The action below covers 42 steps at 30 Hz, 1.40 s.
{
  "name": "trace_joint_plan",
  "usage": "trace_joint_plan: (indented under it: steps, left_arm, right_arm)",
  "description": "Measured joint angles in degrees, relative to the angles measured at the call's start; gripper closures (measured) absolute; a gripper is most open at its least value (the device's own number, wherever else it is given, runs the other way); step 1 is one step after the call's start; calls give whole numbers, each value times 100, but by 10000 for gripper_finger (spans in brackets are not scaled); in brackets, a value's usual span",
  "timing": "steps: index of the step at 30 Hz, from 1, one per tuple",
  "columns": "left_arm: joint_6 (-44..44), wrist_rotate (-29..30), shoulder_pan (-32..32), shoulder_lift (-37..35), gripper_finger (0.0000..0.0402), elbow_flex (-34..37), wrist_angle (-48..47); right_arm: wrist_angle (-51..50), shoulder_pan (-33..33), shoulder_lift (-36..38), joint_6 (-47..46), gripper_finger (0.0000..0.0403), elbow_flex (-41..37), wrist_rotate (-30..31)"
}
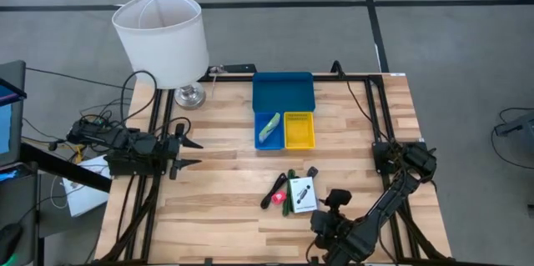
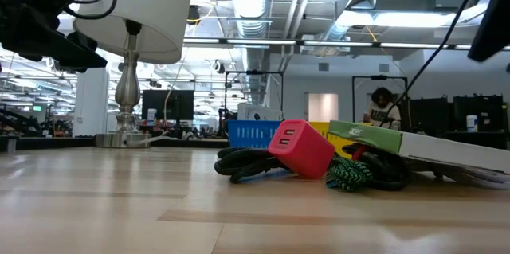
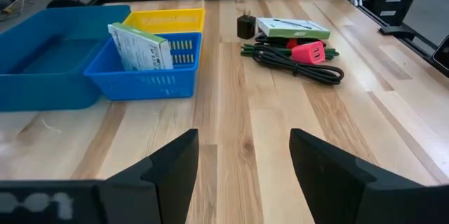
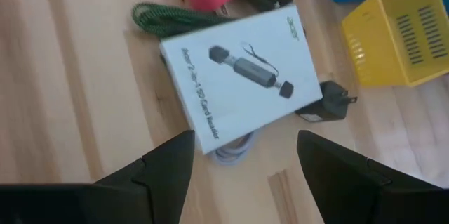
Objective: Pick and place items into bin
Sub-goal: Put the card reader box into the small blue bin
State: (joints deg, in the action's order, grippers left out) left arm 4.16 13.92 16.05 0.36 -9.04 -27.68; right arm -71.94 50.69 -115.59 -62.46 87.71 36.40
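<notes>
The bin's wide blue tray [image 1: 284, 91] stands at the table's far middle, with a small blue tray [image 3: 144, 76] and a yellow tray [image 1: 299, 130] on its near side. A pale green pack [image 3: 140, 47] stands on edge in the small blue tray, leaning on its wall. Nearer lie a white printed box [image 4: 238, 76], a red charger [image 2: 301, 148], black and green cables [image 3: 295, 62] and a black adapter [image 4: 328, 104]. The box rests partly on the cables. My right gripper [image 4: 245, 147] hovers open above the box's near side. My left gripper [image 1: 193, 153] waits open at the table's left.
A white-shaded lamp [image 1: 163, 37] with a metal base [image 1: 190, 95] stands at the far left corner. Black frame rails [image 1: 371, 107] run along the table's sides. Bare wood lies between my left gripper and the trays.
</notes>
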Motion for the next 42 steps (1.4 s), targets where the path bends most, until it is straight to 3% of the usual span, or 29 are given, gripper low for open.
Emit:
trace_joint_plan:
  steps: [14, 24, 34, 42]
  left_arm:
    - [0, 3, 0, 0, 189, 2, -11]
    - [0, 3, 0, 0, 189, 4, -15]
    - [0, 2, 0, 0, 189, 7, -17]
    - [2, 1, 0, 0, 189, 9, -1]
  right_arm:
    - [-1288, 180, 2, -372, 154, 616, 22]
    - [-1567, 728, 2, -1480, 154, 573, -46]
    - [-814, 1028, 9, -2030, 154, -106, 29]
    - [134, 1266, 7, -2138, 154, -1077, 1001]
